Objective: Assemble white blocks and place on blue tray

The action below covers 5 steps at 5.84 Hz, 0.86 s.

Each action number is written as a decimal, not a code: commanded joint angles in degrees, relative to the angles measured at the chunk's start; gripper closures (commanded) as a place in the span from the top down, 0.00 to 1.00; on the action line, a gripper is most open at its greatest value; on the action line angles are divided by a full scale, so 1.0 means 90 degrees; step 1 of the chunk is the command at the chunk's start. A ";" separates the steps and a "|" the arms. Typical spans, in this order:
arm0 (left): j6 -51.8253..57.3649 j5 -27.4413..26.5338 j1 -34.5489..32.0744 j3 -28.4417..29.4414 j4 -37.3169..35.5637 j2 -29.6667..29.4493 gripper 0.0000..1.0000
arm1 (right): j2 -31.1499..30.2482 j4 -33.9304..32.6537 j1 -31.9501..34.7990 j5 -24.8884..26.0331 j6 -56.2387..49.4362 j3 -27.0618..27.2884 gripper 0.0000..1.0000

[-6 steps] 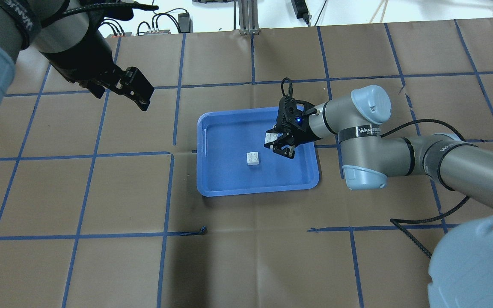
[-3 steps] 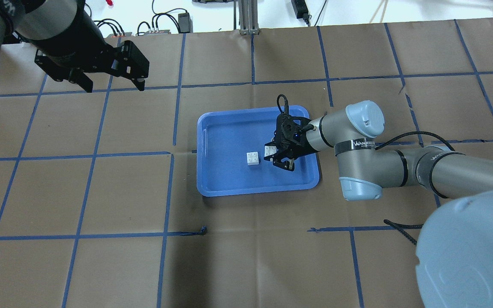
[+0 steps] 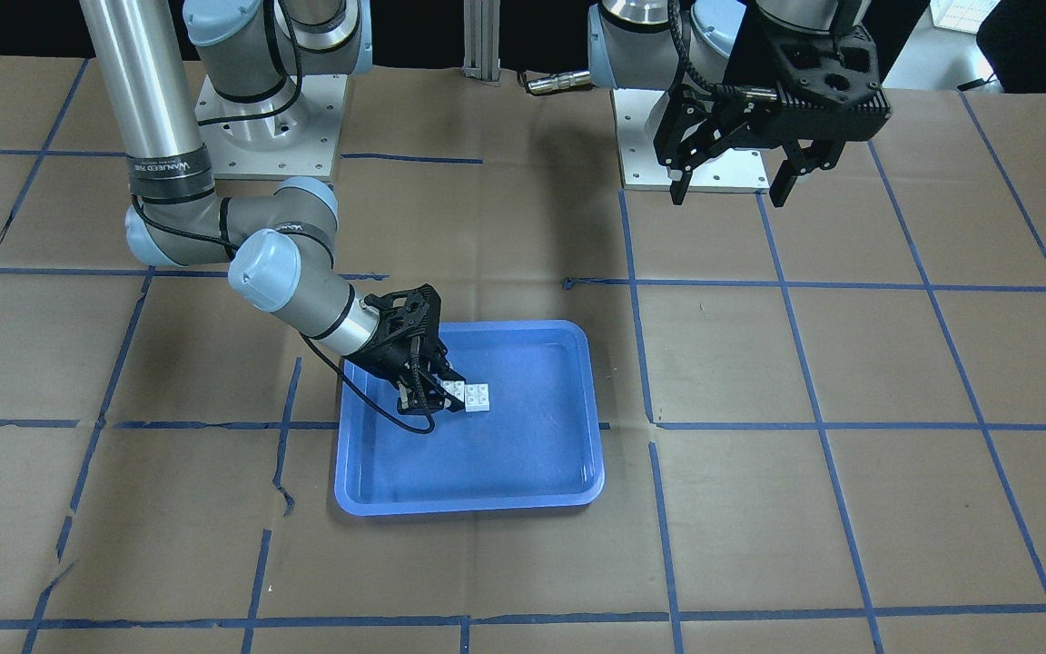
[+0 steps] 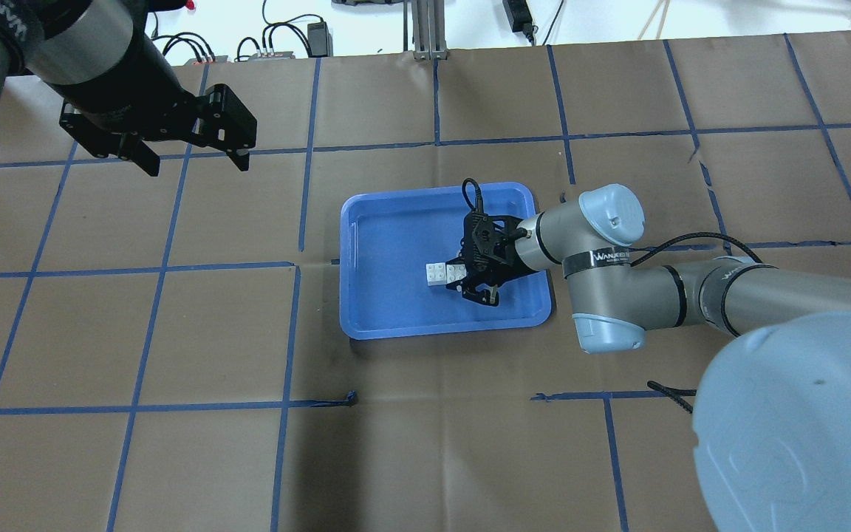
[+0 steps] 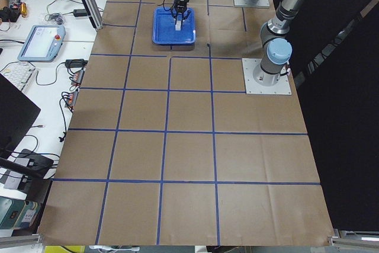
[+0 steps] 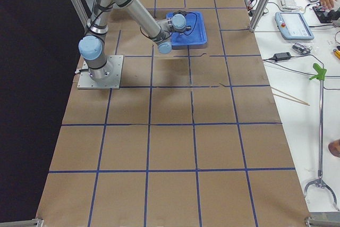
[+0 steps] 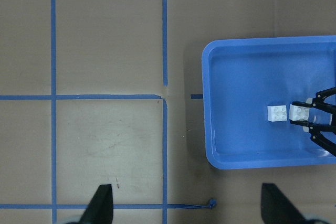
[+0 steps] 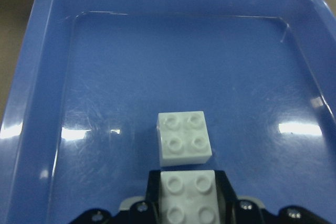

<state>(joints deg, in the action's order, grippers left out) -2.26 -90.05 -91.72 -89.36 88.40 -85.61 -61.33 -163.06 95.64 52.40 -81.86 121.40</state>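
two white blocks (image 4: 444,274) and one blue tray (image 4: 388,303). the right gripper (image 4: 464,277) has its fingers (image 8: 152,195) clamped on the held block (image 8: 187,198), with the loose block (image 8: 184,137) studs-up on the tray floor just beyond them. the left gripper (image 4: 196,162) hangs spread wide and empty, well apart from the tray.

A wide table (image 4: 425,458) is covered all over in brown paper (image 4: 750,81), marked off into large squares by lines of blue tape (image 4: 137,405). One tape end has curled up loose (image 4: 351,397). Near the middle the blue tray (image 4: 388,244) sits flat on the paper, across a tape line. At the robot's edge, two pale metal base plates (image 3: 323,118) (image 3: 641,163) lie on it, well apart
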 commanded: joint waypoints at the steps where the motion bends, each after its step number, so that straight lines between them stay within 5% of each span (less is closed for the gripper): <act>1: 0.0287 -0.0004 0.0045 -0.0022 0.0021 0.0000 0.99 | 0.0028 -0.0027 0.0037 0.0008 0.0023 -0.0013 0.21; 5: 0.0290 0.0006 0.0045 -0.0022 0.0002 0.0020 0.99 | -0.0011 -0.0037 0.0037 -0.0002 0.0150 -0.0013 0.21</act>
<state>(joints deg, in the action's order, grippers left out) 0.34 -90.02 -91.32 -89.56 88.50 -85.44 -61.38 -163.38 95.98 52.40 -80.73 121.29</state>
